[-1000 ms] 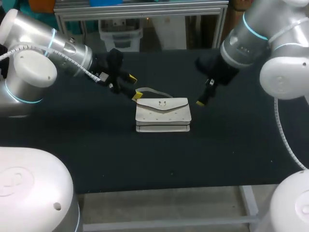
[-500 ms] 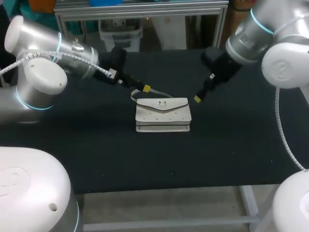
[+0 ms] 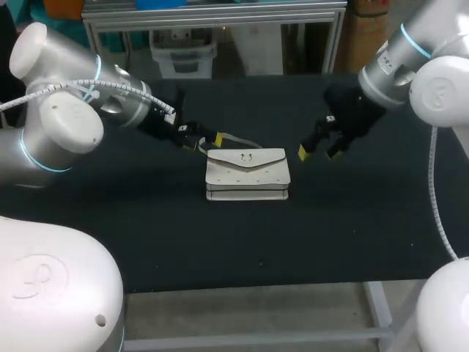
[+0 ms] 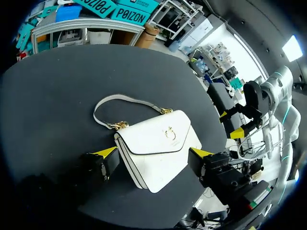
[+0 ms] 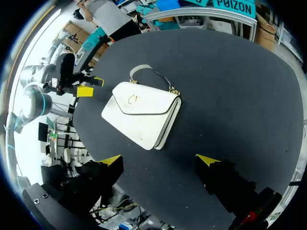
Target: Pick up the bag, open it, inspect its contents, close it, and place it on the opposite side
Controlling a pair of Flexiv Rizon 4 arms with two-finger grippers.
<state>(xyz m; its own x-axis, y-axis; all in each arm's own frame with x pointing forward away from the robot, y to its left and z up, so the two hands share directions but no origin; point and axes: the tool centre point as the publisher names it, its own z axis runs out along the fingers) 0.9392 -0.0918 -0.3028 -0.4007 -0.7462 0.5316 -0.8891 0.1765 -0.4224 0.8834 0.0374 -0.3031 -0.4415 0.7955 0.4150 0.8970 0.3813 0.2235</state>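
A white flap bag (image 3: 247, 174) with a gold clasp lies flat near the table's middle, closed, its thin strap (image 3: 236, 137) looping behind it. My left gripper (image 3: 205, 141) hovers open at the bag's back left corner, by the strap's end. In the left wrist view the bag (image 4: 158, 146) lies just ahead of the spread left gripper (image 4: 153, 153), which touches nothing. My right gripper (image 3: 316, 152) stands open a little off the bag's right end. From the right wrist, the bag (image 5: 141, 115) lies ahead of the right gripper (image 5: 159, 159), apart from it.
The black table (image 3: 146, 235) is bare around the bag, with wide room in front and to both sides. A metal frame (image 3: 212, 18) runs along the table's far edge.
My left gripper has dropped slightly and turned at the bag's back left corner. My right arm has drawn back to the right and rotated, so both yellow tips now show.
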